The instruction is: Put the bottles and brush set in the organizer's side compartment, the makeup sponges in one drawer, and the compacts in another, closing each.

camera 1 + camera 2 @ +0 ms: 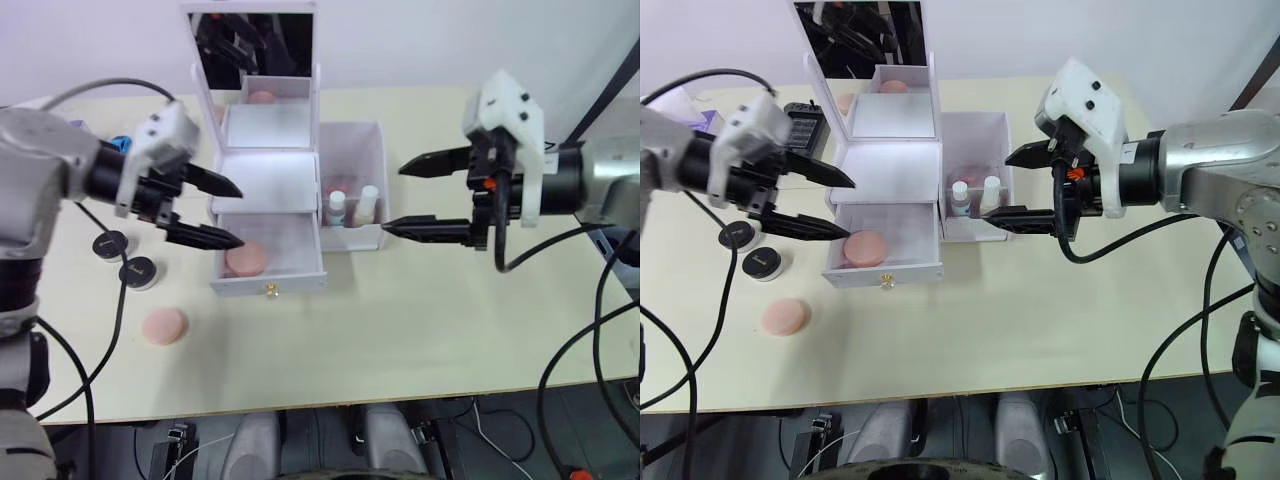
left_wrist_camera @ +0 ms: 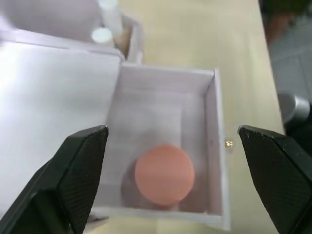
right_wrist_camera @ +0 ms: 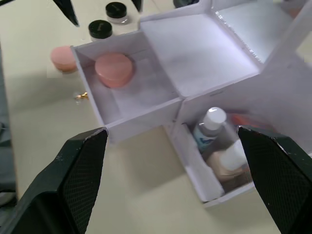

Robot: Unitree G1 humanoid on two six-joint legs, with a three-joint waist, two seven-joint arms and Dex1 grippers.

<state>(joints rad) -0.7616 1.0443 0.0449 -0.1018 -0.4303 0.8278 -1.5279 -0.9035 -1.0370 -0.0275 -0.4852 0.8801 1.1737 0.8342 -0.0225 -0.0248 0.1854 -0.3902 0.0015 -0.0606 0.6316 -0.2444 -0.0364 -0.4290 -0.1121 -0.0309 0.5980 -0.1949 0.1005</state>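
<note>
The white organizer stands mid-table with its mirror lid up and its lower drawer pulled out. One pink makeup sponge lies in that drawer, and another sponge lies on the table to its left. Two black compacts sit left of the drawer. In the side compartment stand both bottles, with the pink brush set behind them. My left gripper hangs open at the drawer's left edge. My right gripper hangs open just right of the side compartment.
A black console lies at the back left beside the organizer. The drawer's gold knob faces the near edge of the table. Cables trail from both arms.
</note>
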